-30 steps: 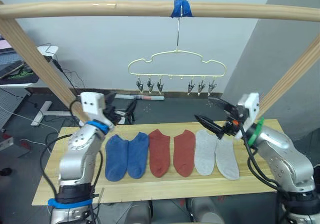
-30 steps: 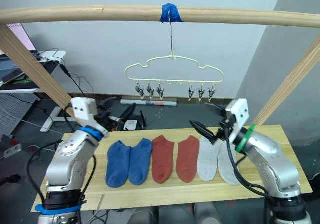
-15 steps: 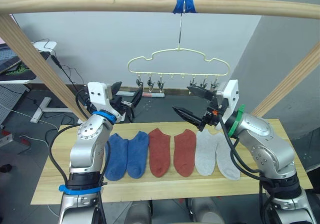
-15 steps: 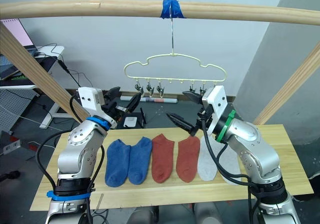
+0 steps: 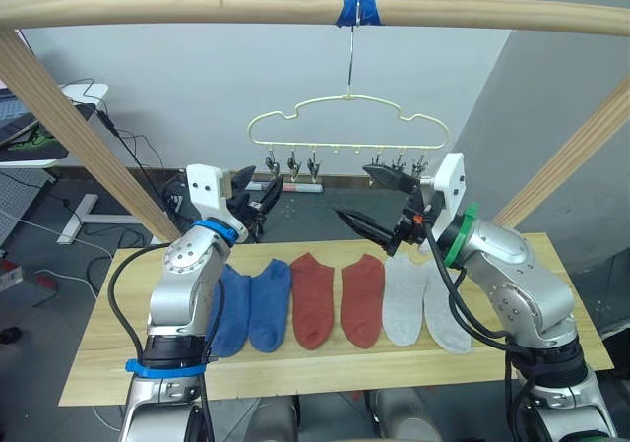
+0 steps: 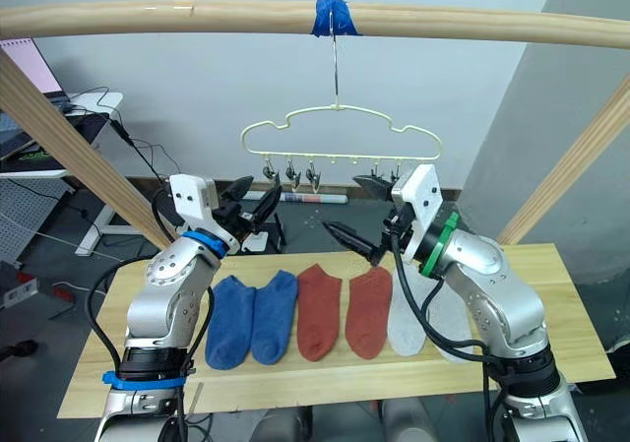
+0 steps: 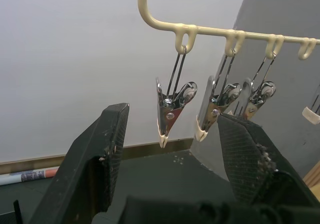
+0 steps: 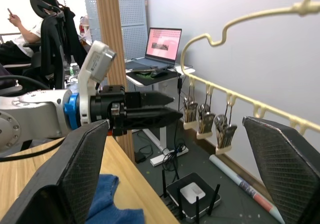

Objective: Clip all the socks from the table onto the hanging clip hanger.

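Six socks lie side by side on the table (image 5: 325, 373): two blue socks (image 5: 268, 304), two red socks (image 5: 314, 300) and two light grey socks (image 5: 445, 309). My left arm covers part of the outer blue sock. The cream clip hanger (image 5: 346, 127) hangs above and behind them, with a row of metal clips (image 7: 167, 112) under its bar. My left gripper (image 5: 260, 188) is open and empty, raised just short of the leftmost clips. My right gripper (image 5: 352, 191) is also open and empty, held above the red and grey socks below the hanger's right clips.
The hanger's hook hangs from a round wooden rail (image 5: 197, 11) at a patch of blue tape (image 5: 355, 9). Slanted wooden posts (image 5: 74, 127) stand at both table ends. A desk with a laptop (image 8: 162, 39) and a seated person (image 8: 30, 19) are off to my left.
My right arm has risen slightly, while my left arm has moved level, both already well above the tabletop. In the last half second the left gripper moved closer to the left clips; the right gripper shifted slightly left.
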